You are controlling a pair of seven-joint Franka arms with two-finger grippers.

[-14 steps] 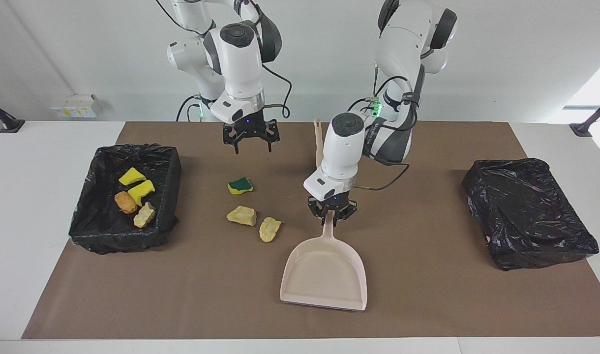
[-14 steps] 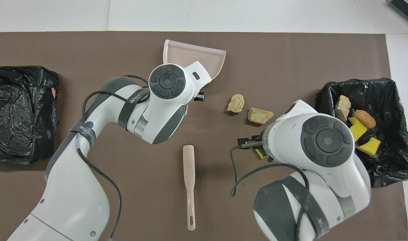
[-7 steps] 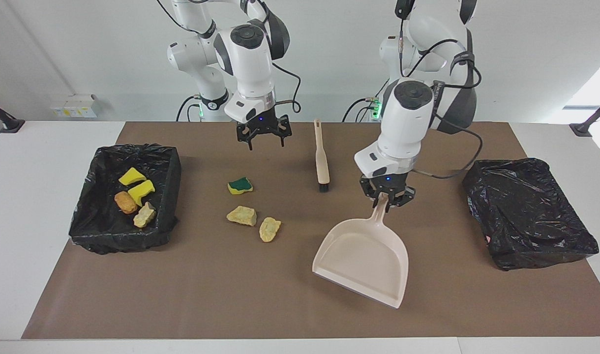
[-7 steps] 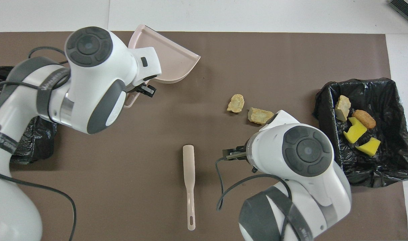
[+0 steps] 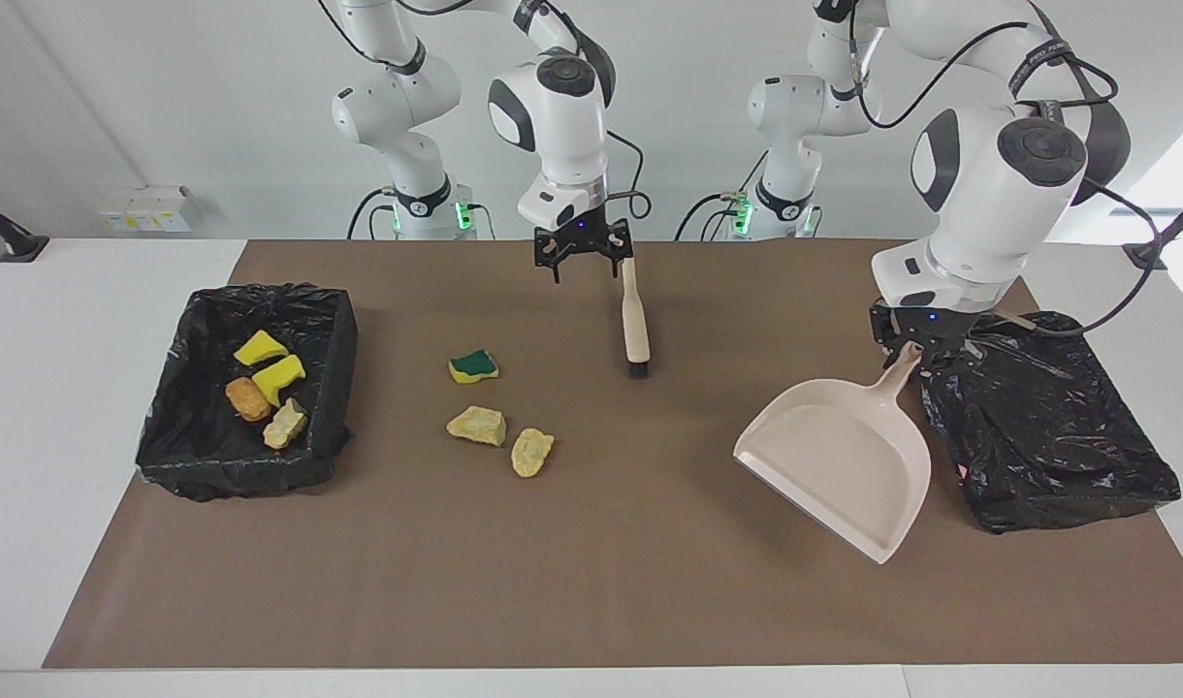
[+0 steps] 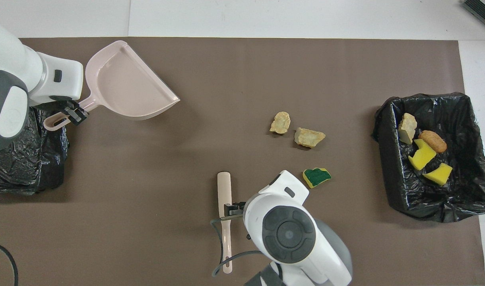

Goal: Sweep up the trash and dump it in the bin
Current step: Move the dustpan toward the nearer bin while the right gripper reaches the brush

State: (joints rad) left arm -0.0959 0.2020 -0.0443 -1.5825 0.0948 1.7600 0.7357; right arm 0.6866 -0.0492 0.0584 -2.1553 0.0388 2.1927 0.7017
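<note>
Carried from mid-worktop toward the left arm's end over the last second, the dustpan (image 5: 844, 463) now hangs tilted beside the covered black bin (image 5: 1042, 422), its handle clenched in the left claw (image 5: 910, 351) above that bin's edge. Over the same second the right claw (image 5: 582, 254) has drifted from above the loose scraps to hover, released and wide, over the handle of the brush (image 5: 634, 320), gripping nothing.

Brush and trash lie unmoved on the brown mat (image 5: 611, 582). The brush lies flat, bristles pointing away from the robots. Three scraps rest loose on the mat toward the right arm's end from the brush: a green-topped sponge (image 5: 473, 365) nearest the robots, and two tan chunks, one (image 5: 476, 425) and another (image 5: 531, 451), side by side just farther out, apart from each other and from the sponge.

More trash sits inside the open bin (image 5: 179, 456) at the right arm's end: two yellow sponge pieces (image 5: 270, 364), an orange-brown lump (image 5: 247, 398) and a tan chunk (image 5: 285, 424), all close together.

From overhead, the dustpan (image 6: 129, 90) shows empty, its mouth turned toward the middle of the worktop, and the left claw (image 6: 69, 114) grips the handle near its end.
</note>
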